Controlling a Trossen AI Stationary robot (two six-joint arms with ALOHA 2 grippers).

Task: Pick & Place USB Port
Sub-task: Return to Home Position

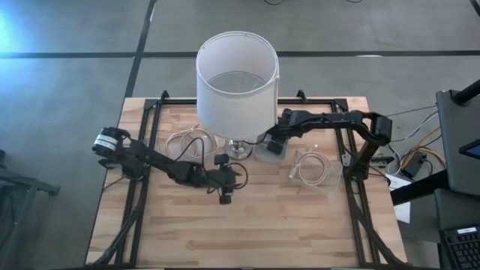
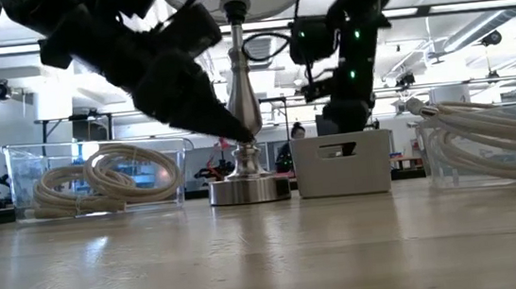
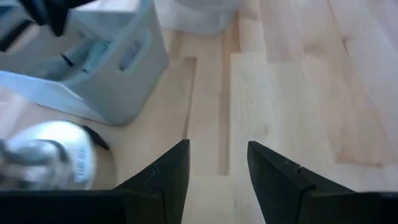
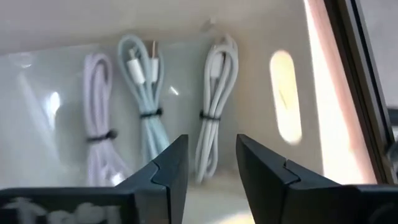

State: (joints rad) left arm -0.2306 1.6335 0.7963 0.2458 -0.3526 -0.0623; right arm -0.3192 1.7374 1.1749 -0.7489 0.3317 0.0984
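A white bin (image 1: 264, 155) stands right of the lamp base (image 1: 238, 148). Three tied USB cables lie on the bin's floor: a lilac one (image 4: 99, 124), a light blue one (image 4: 146, 93) and a white one (image 4: 214, 106). My right gripper (image 4: 211, 140) is open and empty above the bin (image 2: 342, 163), fingers pointing down over the white and light blue cables. My left gripper (image 3: 217, 146) is open and empty just above the bare table, in front of the lamp base (image 3: 50, 155) and the bin (image 3: 106, 68).
A table lamp with a tall white shade (image 1: 236, 79) stands at the table's middle, its metal stem (image 2: 241, 89) between the two arms. Clear containers of coiled white cable stand left (image 2: 100, 179) and right (image 1: 313, 169) of it. Bare wood lies toward the near edge.
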